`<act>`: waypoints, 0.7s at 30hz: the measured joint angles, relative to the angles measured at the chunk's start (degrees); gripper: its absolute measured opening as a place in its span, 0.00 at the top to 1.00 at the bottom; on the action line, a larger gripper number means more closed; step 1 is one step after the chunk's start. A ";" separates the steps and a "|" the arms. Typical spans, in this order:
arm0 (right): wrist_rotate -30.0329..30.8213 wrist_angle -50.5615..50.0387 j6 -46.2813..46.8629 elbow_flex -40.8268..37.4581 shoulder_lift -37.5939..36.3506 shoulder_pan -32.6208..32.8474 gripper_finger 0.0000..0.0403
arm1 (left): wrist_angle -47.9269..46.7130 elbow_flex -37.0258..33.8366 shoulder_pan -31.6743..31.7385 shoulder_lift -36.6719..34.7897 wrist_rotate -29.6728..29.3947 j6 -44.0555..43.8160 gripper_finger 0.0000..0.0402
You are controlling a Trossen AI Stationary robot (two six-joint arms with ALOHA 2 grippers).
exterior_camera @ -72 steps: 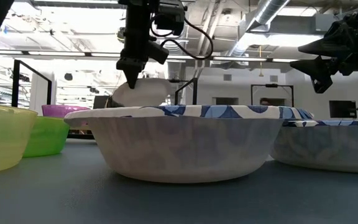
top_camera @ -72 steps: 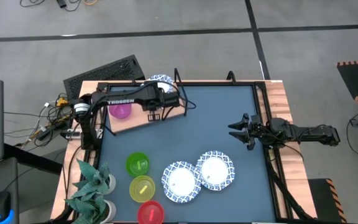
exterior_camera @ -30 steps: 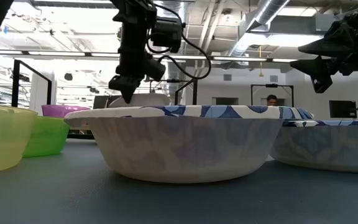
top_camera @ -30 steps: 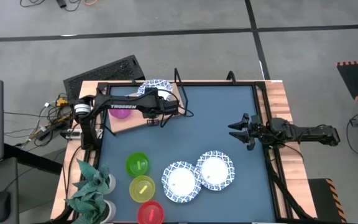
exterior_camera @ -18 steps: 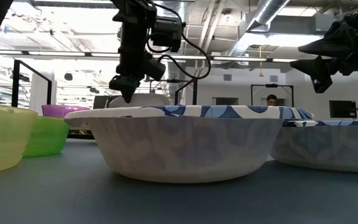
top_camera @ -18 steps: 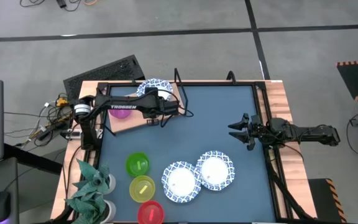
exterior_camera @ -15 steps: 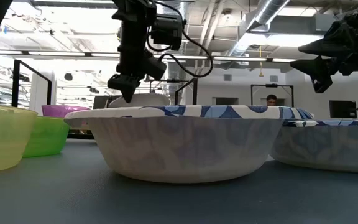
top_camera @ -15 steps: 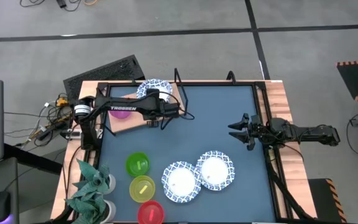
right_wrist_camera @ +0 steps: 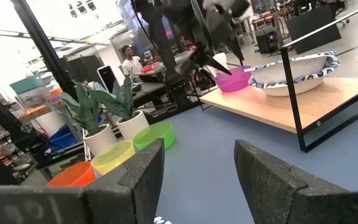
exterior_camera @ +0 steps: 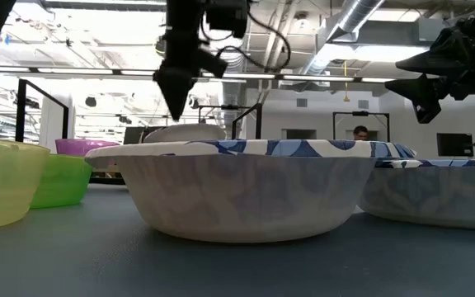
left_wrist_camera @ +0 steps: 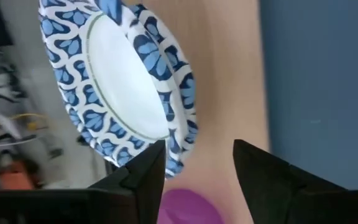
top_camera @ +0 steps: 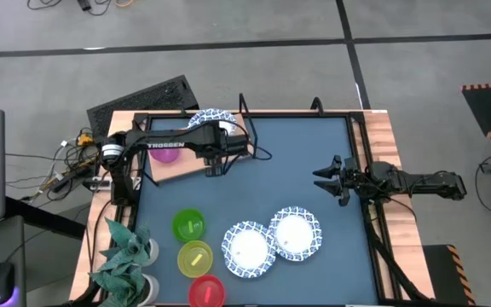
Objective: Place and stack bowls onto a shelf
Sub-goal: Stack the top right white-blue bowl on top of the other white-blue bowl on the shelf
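Observation:
Two blue-rimmed white bowls [left_wrist_camera: 123, 87], one nested in the other, rest on the light-wood shelf [top_camera: 186, 167] at the table's far left, beside a purple bowl [top_camera: 167, 152]. My left gripper [left_wrist_camera: 197, 168] hangs open above the shelf, just on the near side of the nested bowls, touching nothing; the low view shows it [exterior_camera: 174, 92] clear above them. Two more blue-rimmed bowls [top_camera: 248, 249] [top_camera: 295, 232] sit on the tabletop near its front. My right gripper [top_camera: 331, 181] waits open at the table's right side.
Green [top_camera: 187, 225], yellow [top_camera: 195, 257] and red [top_camera: 205, 292] bowls stand in a row at the near left, next to a potted plant [top_camera: 128, 254]. Black metal supports [right_wrist_camera: 294, 99] hold the shelf up. The dark tabletop [top_camera: 297, 153] lies between the arms.
My left gripper has opened and let go of the blue-rimmed bowl, which stays nested on the shelf. The gripper has then drawn slightly toward the table's near edge.

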 joint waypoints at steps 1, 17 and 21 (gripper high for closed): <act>-0.01 0.00 0.00 -0.01 0.01 0.01 0.45 | -0.60 1.36 0.00 0.00 0.99 -0.65 0.56; -0.09 -0.02 0.00 -0.01 0.00 0.00 0.45 | 9.90 7.19 9.56 -0.07 29.31 -4.35 0.73; -0.11 -0.02 -0.02 0.00 0.00 0.01 0.45 | 10.62 6.68 13.88 -0.07 35.64 -4.46 0.83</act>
